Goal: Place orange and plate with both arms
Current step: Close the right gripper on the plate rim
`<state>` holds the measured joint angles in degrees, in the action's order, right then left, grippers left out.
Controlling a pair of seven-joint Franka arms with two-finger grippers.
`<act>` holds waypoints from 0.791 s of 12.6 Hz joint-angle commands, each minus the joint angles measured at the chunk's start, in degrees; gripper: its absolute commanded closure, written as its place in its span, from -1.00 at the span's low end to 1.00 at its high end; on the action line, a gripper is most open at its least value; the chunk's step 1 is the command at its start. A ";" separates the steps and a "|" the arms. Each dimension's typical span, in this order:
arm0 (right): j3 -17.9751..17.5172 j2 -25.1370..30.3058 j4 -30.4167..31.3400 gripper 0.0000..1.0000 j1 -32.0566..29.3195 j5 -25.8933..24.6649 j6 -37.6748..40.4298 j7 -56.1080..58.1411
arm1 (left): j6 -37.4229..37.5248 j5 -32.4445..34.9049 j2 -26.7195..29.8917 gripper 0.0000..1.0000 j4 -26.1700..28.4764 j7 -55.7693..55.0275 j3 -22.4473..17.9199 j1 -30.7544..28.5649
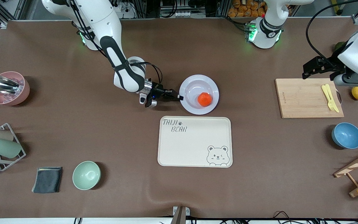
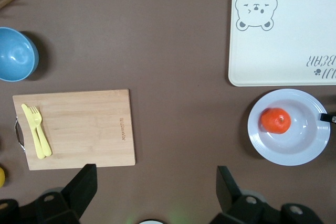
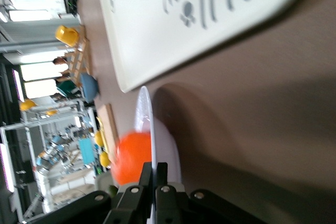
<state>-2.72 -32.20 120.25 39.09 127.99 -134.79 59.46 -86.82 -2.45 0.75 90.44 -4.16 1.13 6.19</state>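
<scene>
Tilting the plate (image 1: 190,106) during a lift could roll the orange (image 1: 204,99) (loose in its well, frame center) off. The right hand (image 1: 179,97) pinched the plate's rim, apparently fully closed on it. The left hand (image 2: 155,187), upper right, hung wide open, waiting.

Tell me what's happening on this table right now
The right gripper is pinching the rim of the plate, which sits on the table with the orange already in it. A cream tray lies just nearer the camera than the plate. The left gripper hangs open above the table near the cutting board, holding nothing.
</scene>
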 commanded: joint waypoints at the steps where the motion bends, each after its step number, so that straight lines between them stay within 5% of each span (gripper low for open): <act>1: -0.18 3.72 0.69 1.00 -0.33 3.93 0.05 0.57 | -0.63 -1.06 -0.66 -1.00 -0.88 0.90 -0.52 0.67; 5: -0.53 5.39 0.43 1.00 -0.33 10.69 1.19 -0.40 | -0.71 -0.80 -0.84 -1.00 -0.88 0.90 -0.52 0.40; 10: -0.18 1.98 -7.29 1.00 -4.62 11.94 0.84 -0.49 | -0.89 -0.71 -0.84 -1.00 -0.88 0.90 -0.52 0.40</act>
<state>-2.39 -28.15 116.68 36.76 138.57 -134.11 59.12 -87.60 -2.45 0.24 90.44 -4.16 0.83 6.66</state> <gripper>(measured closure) 0.956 0.000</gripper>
